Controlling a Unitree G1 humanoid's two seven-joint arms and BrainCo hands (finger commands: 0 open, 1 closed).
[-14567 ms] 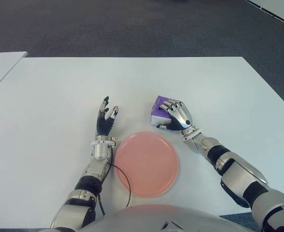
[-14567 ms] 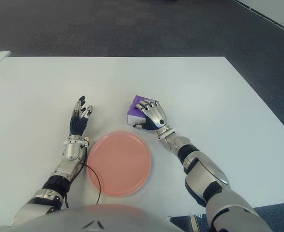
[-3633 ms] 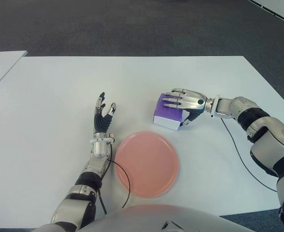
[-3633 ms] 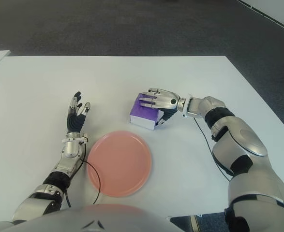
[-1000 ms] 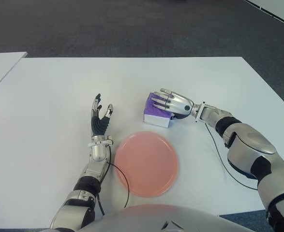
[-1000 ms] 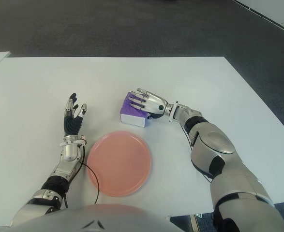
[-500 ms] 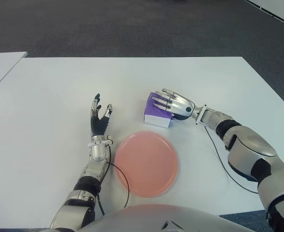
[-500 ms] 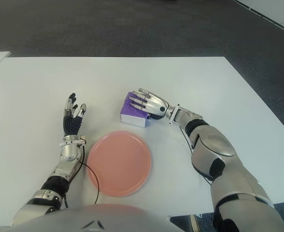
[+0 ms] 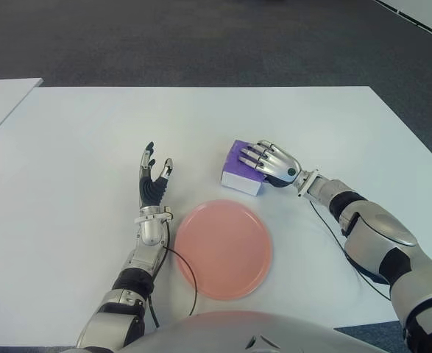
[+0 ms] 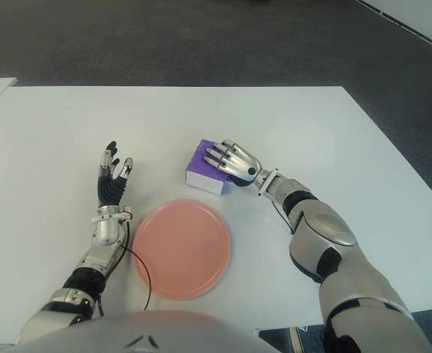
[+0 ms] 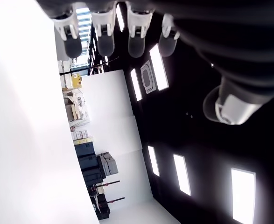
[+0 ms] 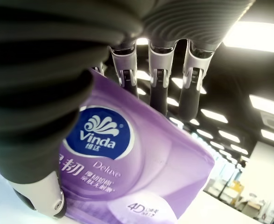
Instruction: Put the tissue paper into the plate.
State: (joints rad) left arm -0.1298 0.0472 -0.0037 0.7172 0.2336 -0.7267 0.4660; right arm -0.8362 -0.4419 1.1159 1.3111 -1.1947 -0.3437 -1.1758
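1. The left robot hand (image 9: 154, 184) shows on the left of the white counter (image 9: 76, 154), just left of the plate. Its palm is turned sideways, toward the other hand, and its fingers (image 11: 104, 32) are spread, holding nothing.
2. The pink plate (image 9: 223, 248) lies flat on the counter near the front edge, between the two arms. A thin black cable (image 9: 185, 266) curves along its left rim.
3. The purple Vinda tissue pack (image 9: 242, 174) sits on the counter just behind the plate's far right edge, apart from it and outside it.
4. The right robot hand (image 9: 274, 165) lies over the pack's top and right side. In the right wrist view its fingers (image 12: 158, 77) drape across the purple wrapper and the thumb is at its near side, not yet gripping the pack.
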